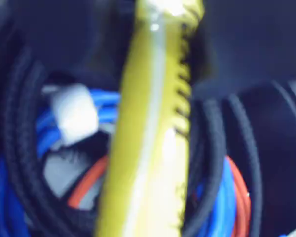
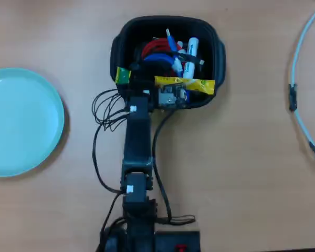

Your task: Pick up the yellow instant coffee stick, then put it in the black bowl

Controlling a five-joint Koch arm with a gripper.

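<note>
The yellow instant coffee stick lies crosswise over the near side of the black bowl, its green end at the left rim in the overhead view. My gripper sits over the bowl's near edge, shut on the stick near its middle; the jaws are mostly hidden under the wrist. In the wrist view the stick runs top to bottom, blurred and close, above the cables in the bowl.
The bowl holds red cables, blue cables and a white-and-blue marker; black braided cable shows in the wrist view. A teal plate lies at the left. A light-blue cable curves at the right edge.
</note>
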